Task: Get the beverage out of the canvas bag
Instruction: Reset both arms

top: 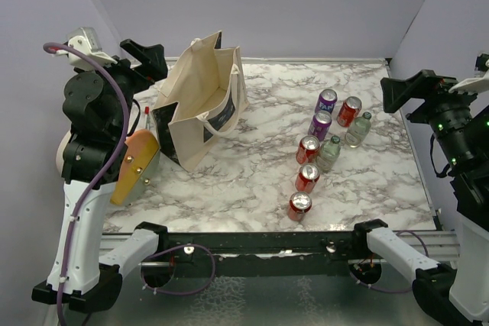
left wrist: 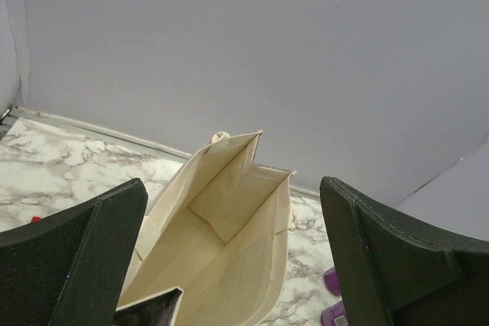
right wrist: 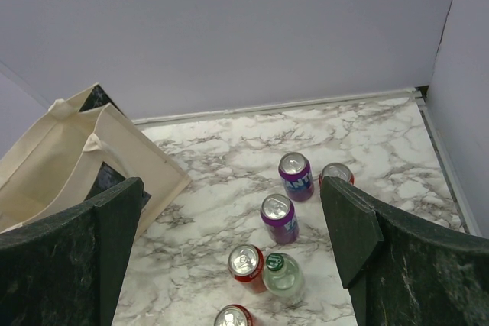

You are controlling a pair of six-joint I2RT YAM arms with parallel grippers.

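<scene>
Standing open-mouthed at the far left of the marble tabletop, the canvas bag is pictured with its loop handles slack and a black printed panel facing the near side, a pose judged to leave the opening free for a reach from above. The left arm is held just beyond the bag's left edge, its jaws spread wide and aimed roughly level, above the bag. Only bare lining is shown in the left wrist view, and the beverage itself cannot be made out, the bottom being hidden. The right arm is seen raised at the right edge, its jaws likewise apart and holding nothing. Well apart from the bag, right of centre, purple cans, red cans and clear bottles are clustered upright. Nothing is seen between the left jaws and the bag's mouth; the soft walls and handles are judged the likeliest snag.
</scene>
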